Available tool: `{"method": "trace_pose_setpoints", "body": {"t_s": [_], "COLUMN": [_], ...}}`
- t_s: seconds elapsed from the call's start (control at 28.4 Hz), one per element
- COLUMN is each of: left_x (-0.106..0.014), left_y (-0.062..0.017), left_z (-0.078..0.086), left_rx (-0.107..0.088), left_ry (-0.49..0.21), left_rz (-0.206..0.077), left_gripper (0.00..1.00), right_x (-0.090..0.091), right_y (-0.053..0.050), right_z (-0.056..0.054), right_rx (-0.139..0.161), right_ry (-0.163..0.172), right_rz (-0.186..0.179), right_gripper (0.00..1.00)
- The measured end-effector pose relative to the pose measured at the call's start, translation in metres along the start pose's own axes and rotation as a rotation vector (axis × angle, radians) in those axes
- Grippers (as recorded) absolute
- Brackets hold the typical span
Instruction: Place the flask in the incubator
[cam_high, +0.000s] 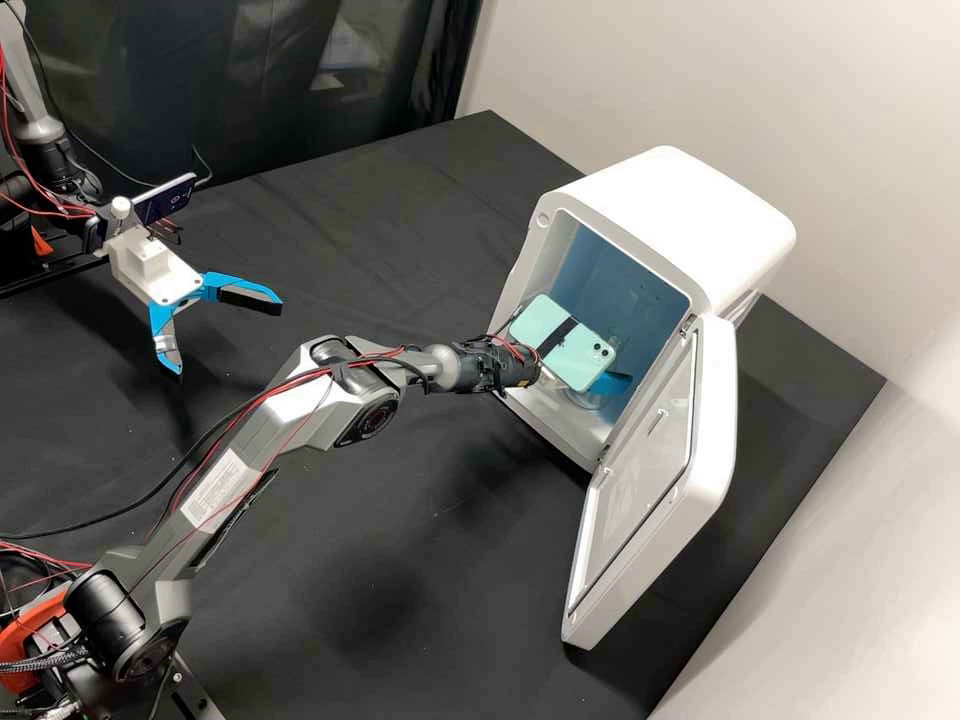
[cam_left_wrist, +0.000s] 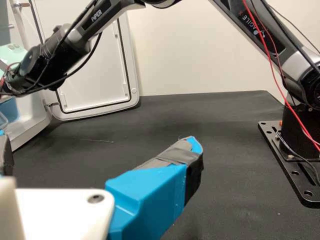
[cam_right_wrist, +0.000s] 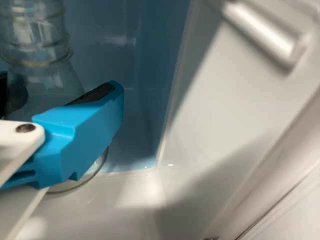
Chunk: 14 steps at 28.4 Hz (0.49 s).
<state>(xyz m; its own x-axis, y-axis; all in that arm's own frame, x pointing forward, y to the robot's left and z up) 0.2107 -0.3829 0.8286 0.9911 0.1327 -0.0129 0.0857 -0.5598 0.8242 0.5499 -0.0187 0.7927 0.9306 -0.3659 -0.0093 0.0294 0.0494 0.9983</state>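
Note:
The white incubator (cam_high: 680, 210) stands at the right of the bench with its door (cam_high: 650, 470) swung open and its inside blue. My right gripper (cam_high: 597, 388) is inside the chamber, low down. In the right wrist view the clear glass flask (cam_right_wrist: 37, 55) stands between the blue fingers (cam_right_wrist: 80, 130), base near the chamber floor, with my right gripper (cam_right_wrist: 55, 100) shut on it. My left gripper (cam_high: 215, 330) hangs open over the bench at the far left, holding nothing. In its own view the left gripper (cam_left_wrist: 100, 150) faces the incubator door (cam_left_wrist: 100, 75).
A mint-coloured phone-like device (cam_high: 560, 340) sits on the right arm's wrist at the chamber mouth. The right arm (cam_high: 330, 400) stretches across the middle of the black bench (cam_high: 400, 220). The open door stands out toward the bench's right front edge. The right arm's base (cam_left_wrist: 300, 145) is bolted nearby.

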Motion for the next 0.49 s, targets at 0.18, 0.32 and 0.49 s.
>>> {"method": "trace_pose_setpoints", "body": {"t_s": [0.18,0.32,0.49], "left_x": [0.0,0.0,0.0], "left_y": [0.0,0.0,0.0], "left_z": [0.0,0.0,0.0], "left_rx": [0.0,0.0,0.0], "left_ry": [0.0,0.0,0.0], "left_rz": [0.0,0.0,0.0], "left_gripper": [1.0,1.0,1.0], "right_x": [0.0011,0.0011,0.0011], "right_y": [-0.0033,-0.0048,-0.0067], "right_z": [0.0021,0.0007,-0.0025], "right_rx": [0.006,0.044,0.064], "right_ry": [-0.004,0.011,0.05], "right_rz": [-0.012,-0.028,-0.055], "right_gripper": [1.0,1.0,1.0]}}
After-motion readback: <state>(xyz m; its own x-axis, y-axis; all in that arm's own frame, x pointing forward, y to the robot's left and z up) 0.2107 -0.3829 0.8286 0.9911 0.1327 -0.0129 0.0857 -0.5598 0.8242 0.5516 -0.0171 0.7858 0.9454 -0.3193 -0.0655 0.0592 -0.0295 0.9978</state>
